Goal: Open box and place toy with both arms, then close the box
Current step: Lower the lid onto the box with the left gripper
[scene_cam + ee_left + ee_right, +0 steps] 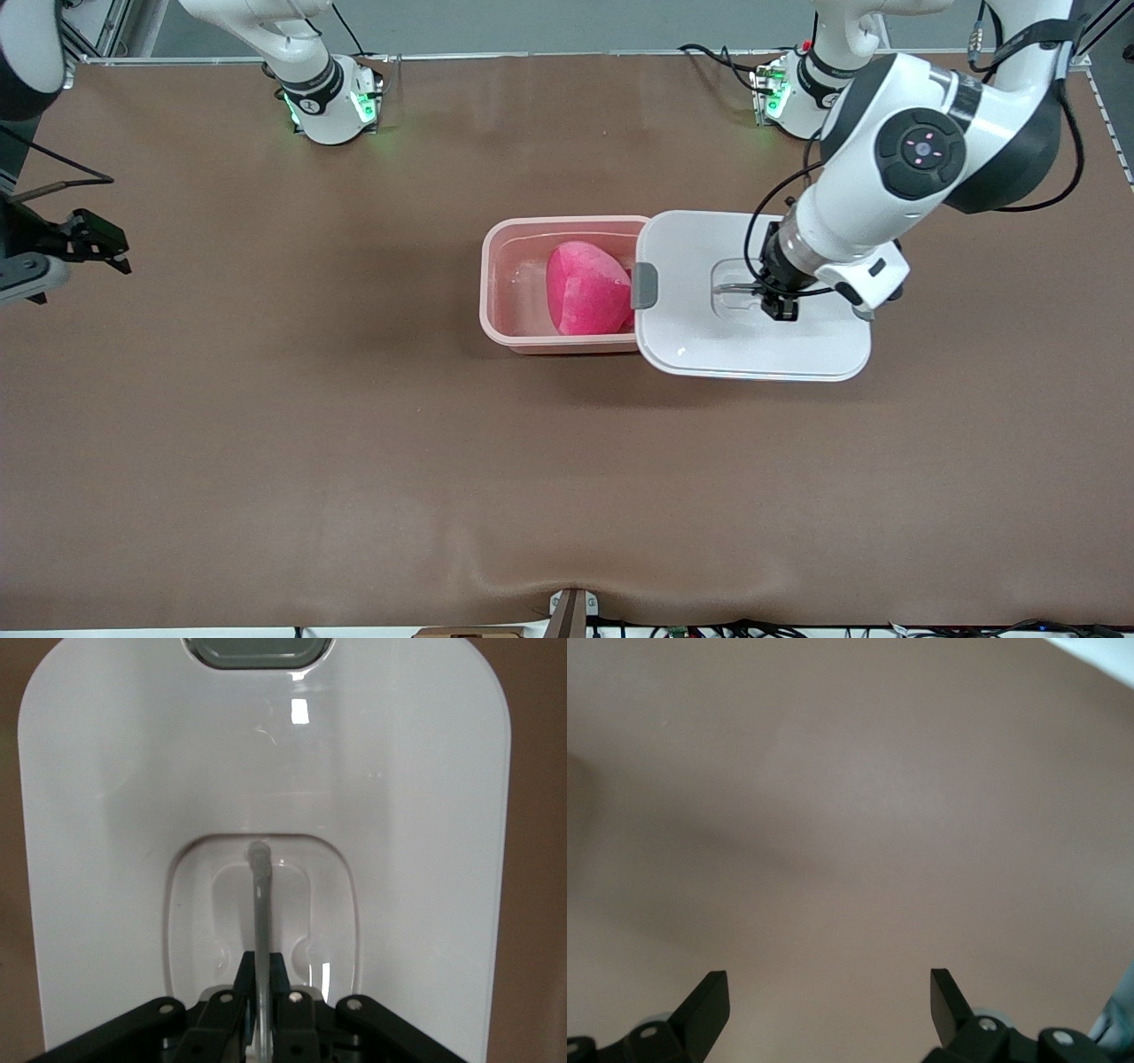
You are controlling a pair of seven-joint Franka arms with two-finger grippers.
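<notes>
Brown worktop (266, 425): toy (587, 290) sits in the box (496, 266), my left hand (778, 306) clamped on the lid (691, 346) handle, lid overlapping the box's rim toward the left arm's end, my right hand (828, 1010) waiting spread apart, well clear of the box.

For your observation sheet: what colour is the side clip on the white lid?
Grey, on the white plastic lid; its side clip shows best in the front view.
</notes>
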